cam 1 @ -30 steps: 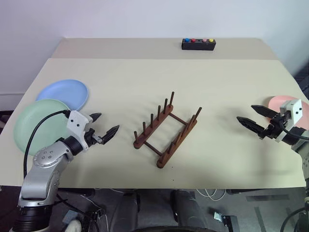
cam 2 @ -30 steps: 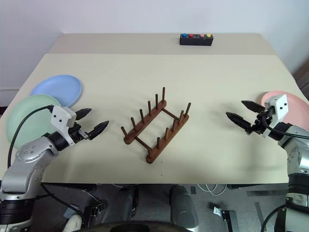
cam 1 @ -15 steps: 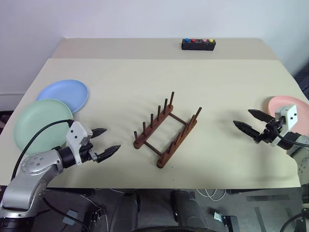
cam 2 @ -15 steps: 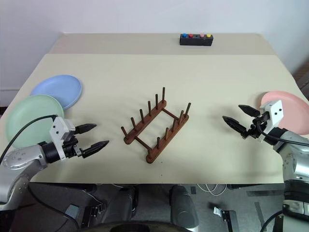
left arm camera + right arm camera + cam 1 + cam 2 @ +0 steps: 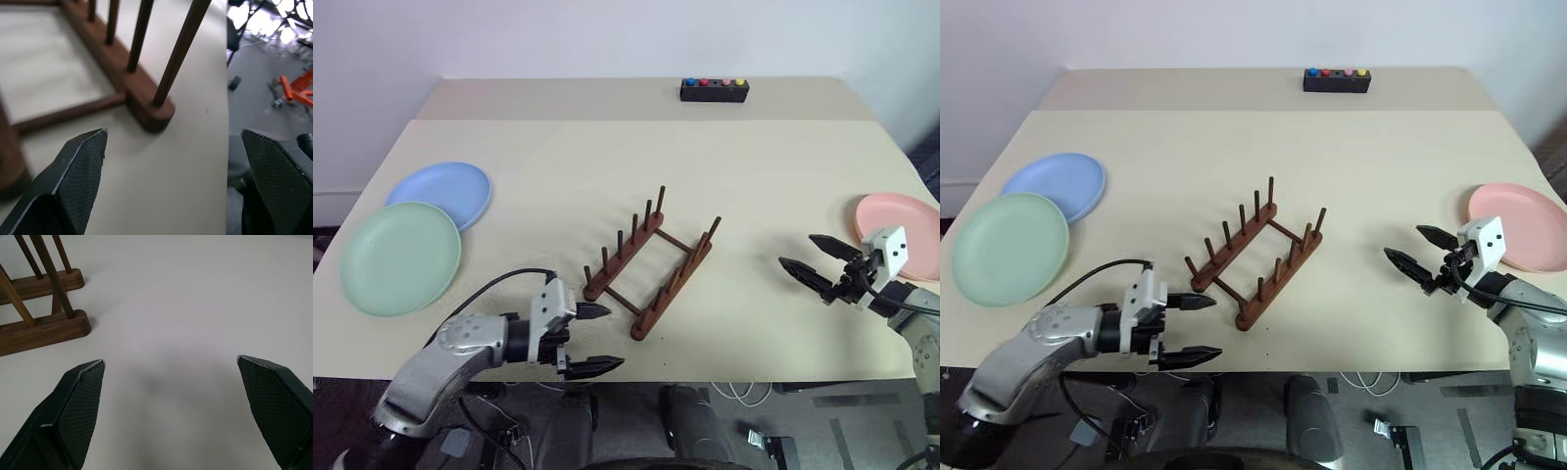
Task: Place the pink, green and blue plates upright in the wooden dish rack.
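At far left we are seeing the green plate (image 5: 400, 258) and blue plate (image 5: 441, 192) lying flat, touching. Our left gripper (image 5: 588, 339), jaws apart and empty, is pointing at the wooden dish rack (image 5: 651, 263) just beside it. Our right gripper (image 5: 816, 262), jaws apart, is hovering near the pink plate (image 5: 898, 219). A button box (image 5: 715, 90) is sitting on the beige table (image 5: 754, 166).

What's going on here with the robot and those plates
A two-armed robot is set to stand three plates in the wooden rack, which is empty. The green plate and blue plate lie flat at the table's left, the pink plate at its right. The left gripper hovers open at the table's near edge beside the rack; the right gripper is open just left of the pink plate. Neither holds anything.
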